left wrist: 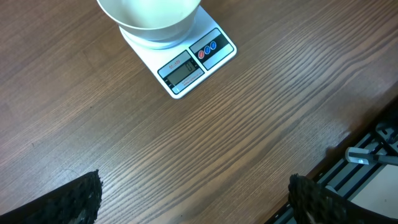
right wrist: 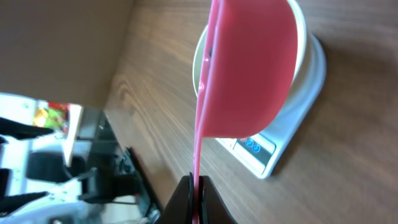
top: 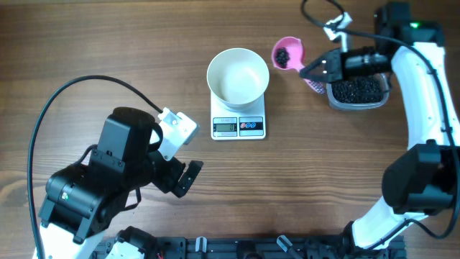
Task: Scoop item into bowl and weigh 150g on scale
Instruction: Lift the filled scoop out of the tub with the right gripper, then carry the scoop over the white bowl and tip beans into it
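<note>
Between the clear tub [top: 359,106] and the white bowl [top: 238,75], the right gripper [top: 307,72] is clamped tight on the handle of a pink scoop [top: 287,54] carrying a small load of black beads [top: 283,55]. The step in hand looks like the carry, so the next move calls for bringing the scoop over the bowl's rim and tipping it without nudging the bowl on the scale [top: 238,126]. Bare table [top: 108,50] surrounds the scale, the scoop hangs just beside the bowl but apart from it, and the left gripper [top: 188,176], jaws wide and empty, sits well clear; the bowl looks empty, with most beads in the tub.
</note>
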You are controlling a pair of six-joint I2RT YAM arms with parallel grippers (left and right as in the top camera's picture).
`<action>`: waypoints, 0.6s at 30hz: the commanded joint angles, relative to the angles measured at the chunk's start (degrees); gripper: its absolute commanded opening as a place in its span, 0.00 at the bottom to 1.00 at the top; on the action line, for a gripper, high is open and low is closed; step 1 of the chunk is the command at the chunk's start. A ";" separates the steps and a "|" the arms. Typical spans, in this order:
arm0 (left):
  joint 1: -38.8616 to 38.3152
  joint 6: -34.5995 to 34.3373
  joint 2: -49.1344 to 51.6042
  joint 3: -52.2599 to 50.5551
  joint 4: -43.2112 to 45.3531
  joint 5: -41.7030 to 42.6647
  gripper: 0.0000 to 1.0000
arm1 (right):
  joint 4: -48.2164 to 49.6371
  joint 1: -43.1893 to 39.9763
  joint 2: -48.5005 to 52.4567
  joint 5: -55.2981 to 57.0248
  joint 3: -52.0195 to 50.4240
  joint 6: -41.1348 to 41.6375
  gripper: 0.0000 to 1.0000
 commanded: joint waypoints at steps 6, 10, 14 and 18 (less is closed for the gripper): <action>0.46 0.85 -0.31 0.70 0.07 -0.15 1.00 | 8.70 10.62 -1.70 13.42 0.81 4.04 0.04; 0.46 0.85 -0.31 0.70 0.04 -0.15 1.00 | 10.99 13.90 -1.70 17.33 0.81 4.04 0.04; 0.46 0.85 -0.31 0.70 0.07 -0.15 1.00 | 13.88 17.66 -1.68 25.51 0.81 3.96 0.04; 0.46 0.85 -0.31 0.70 0.07 -0.15 1.00 | 16.55 20.65 -1.68 31.41 0.70 3.93 0.04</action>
